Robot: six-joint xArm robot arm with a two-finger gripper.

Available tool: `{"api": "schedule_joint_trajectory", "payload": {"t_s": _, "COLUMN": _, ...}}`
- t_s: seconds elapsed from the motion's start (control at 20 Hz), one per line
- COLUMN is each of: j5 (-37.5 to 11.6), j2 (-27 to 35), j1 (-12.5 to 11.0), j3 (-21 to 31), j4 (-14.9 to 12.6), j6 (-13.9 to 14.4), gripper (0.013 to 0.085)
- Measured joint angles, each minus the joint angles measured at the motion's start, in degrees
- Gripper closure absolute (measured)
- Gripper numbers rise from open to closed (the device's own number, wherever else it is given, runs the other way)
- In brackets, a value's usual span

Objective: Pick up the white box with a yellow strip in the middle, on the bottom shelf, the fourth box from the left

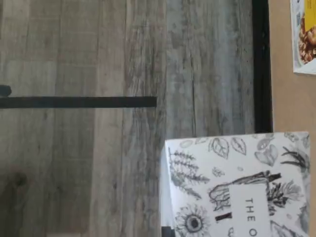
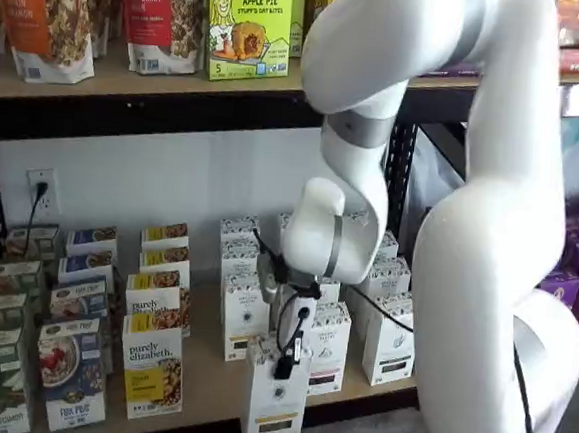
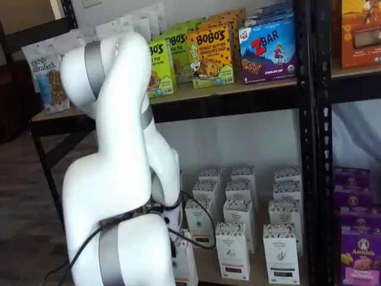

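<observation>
The gripper [image 2: 285,362] stands clamped on the top of the white box [image 2: 275,406], which hangs in the air at the front edge of the bottom shelf [image 2: 206,390]. By the look of it the grasp is made; the box is already lifted clear.

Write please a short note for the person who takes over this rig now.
Gripper: jaws shut on the white box, gripping its top from above.
Box: at the front edge of the bottom shelf, ahead of the other white cartons; it is lifted clear of the board.
Done: reach, grasp and lift.
Left: carry the lifted box away from the shelf.
</observation>
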Motion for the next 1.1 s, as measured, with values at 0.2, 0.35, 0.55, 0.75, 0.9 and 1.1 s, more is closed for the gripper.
{"api": "schedule_joint_trajectory", "payload": {"t_s": 0.2, "j5": 1.6, "j2": -5.8, "j1": -2.0, "j3": 4.5, "j4": -7.0, "j6": 5.1, "gripper": 0.0490}}
{"api": "schedule_joint_trajectory", "payload": {"t_s": 0.35, "j5": 2.6, "j2": -11.0, "j1": -3.4, "j3": 8.3, "j4": -11.6, "j6": 8.4, "gripper": 0.0490}}
{"api": "schedule_joint_trajectory", "payload": {"t_s": 0.55, "j5": 5.4, "j2": -16.3, "j1": -4.7, "j3": 11.0, "j4": -16.2, "j6": 11.8, "gripper": 0.0490}}
{"api": "schedule_joint_trajectory", "payload": {"t_s": 0.75, "j5": 7.3, "j2": -19.9, "j1": -5.5, "j3": 12.7, "j4": -20.3, "j6": 15.0, "gripper": 0.0490}}
{"api": "schedule_joint_trajectory", "payload": {"t_s": 0.9, "j5": 8.8, "j2": -22.5, "j1": -6.0, "j3": 13.7, "j4": -21.7, "j6": 16.0, "gripper": 0.0490}}
{"api": "schedule_joint_trajectory", "payload": {"t_s": 1.1, "j5": 11.2, "j2": -25.7, "j1": -6.5, "j3": 14.6, "j4": -22.6, "j6": 16.7, "gripper": 0.0490}}
